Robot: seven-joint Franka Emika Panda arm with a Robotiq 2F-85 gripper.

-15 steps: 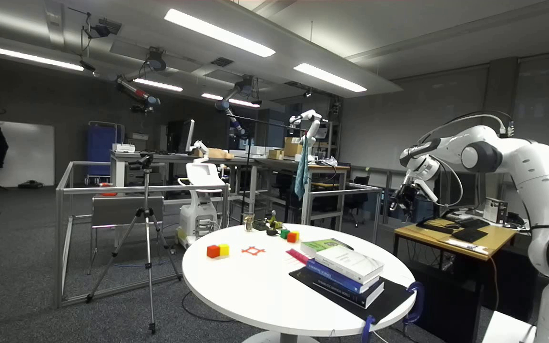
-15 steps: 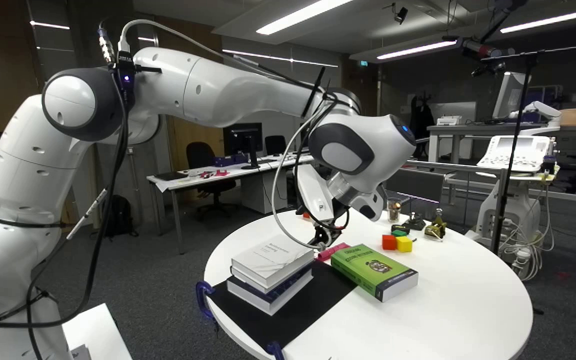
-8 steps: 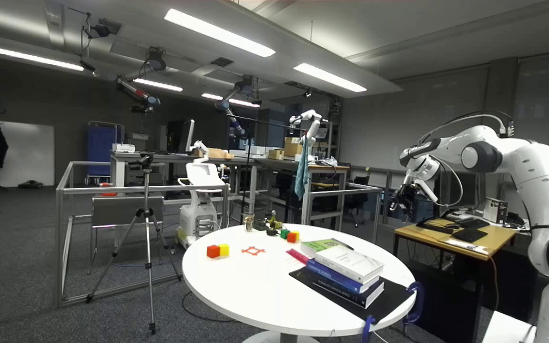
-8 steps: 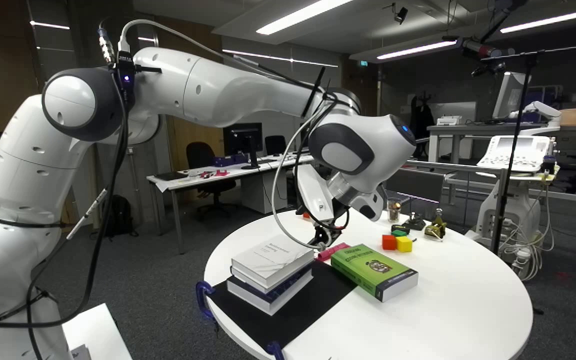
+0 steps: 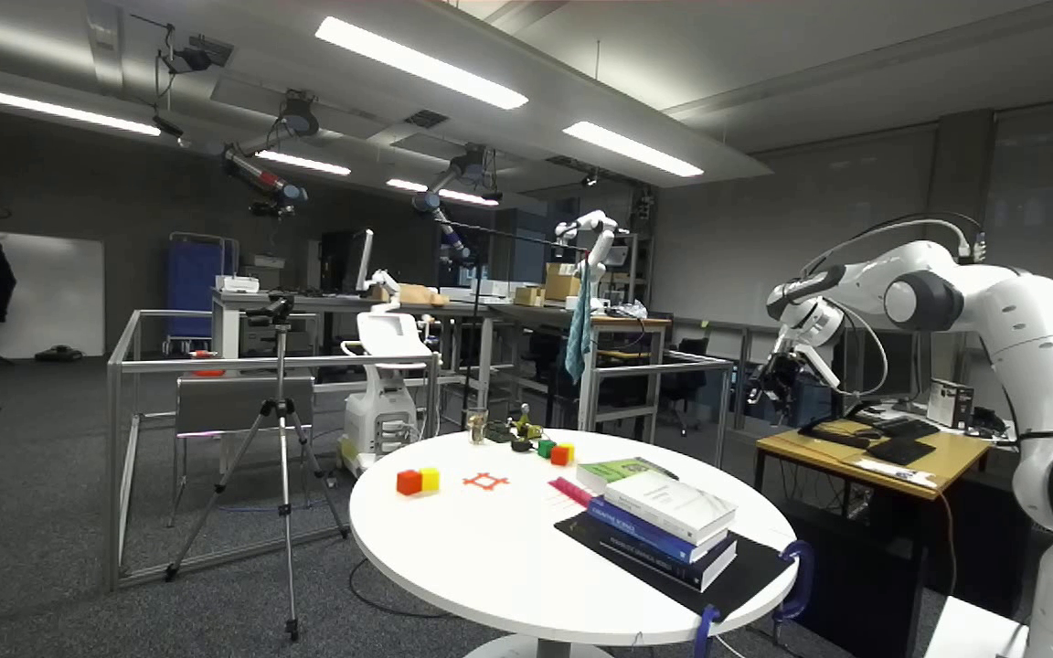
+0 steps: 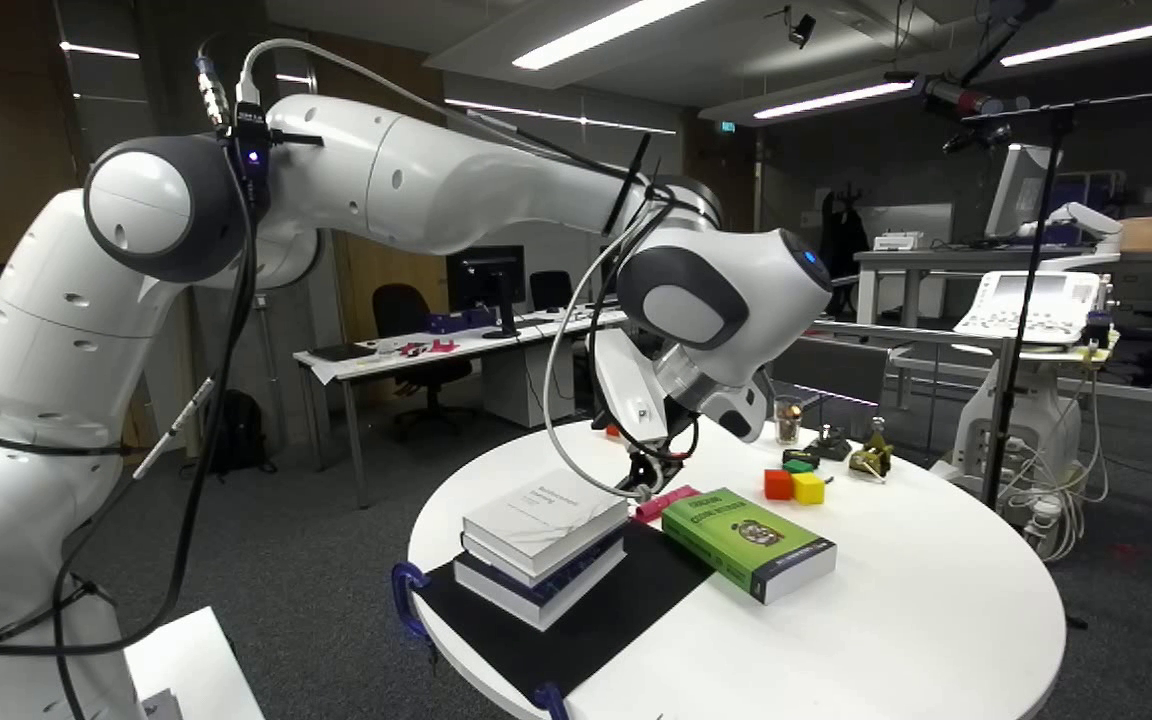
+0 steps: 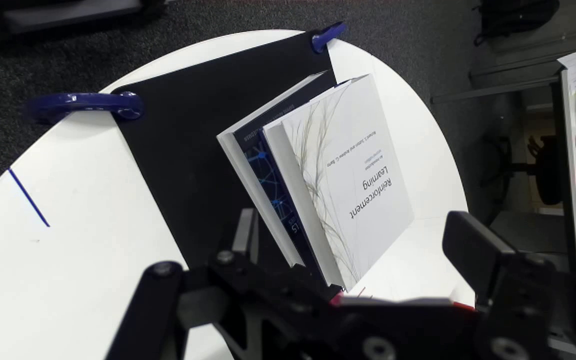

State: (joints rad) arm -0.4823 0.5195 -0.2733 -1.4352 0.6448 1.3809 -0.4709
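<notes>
- while the gripper point(image 7: 360, 235) hangs above the round table point(image 5: 481, 548) with its fingers spread wide and nothing held between them, the white book point(image 7: 353, 175) lies lower down and looks nearest.
- that book rests flat atop a stack point(image 6: 541, 555), over a blue book point(image 5: 641, 529) and a dark book point(image 5: 654, 558), on the black mat point(image 7: 178, 150).
- in the wrist view its long sides slant against the line between the fingers, so a good approach probably squares the gripper to those sides first.
- whether the spread can straddle the whole cover is hard to judge; the thickness looks the easier span.
- a slow, straight approach seems wiser than a sweeping one, since a sideways knock could slide the upper books.
- fingertips that reach too low would likely catch the blue book as well.
- the green book point(image 6: 751, 540) and the pink object point(image 6: 664, 503) lie near the stack, so the outer finger needs room on that side.
- two blue clamps point(image 7: 88, 102) hold the mat's edge and deserve clearance.
</notes>
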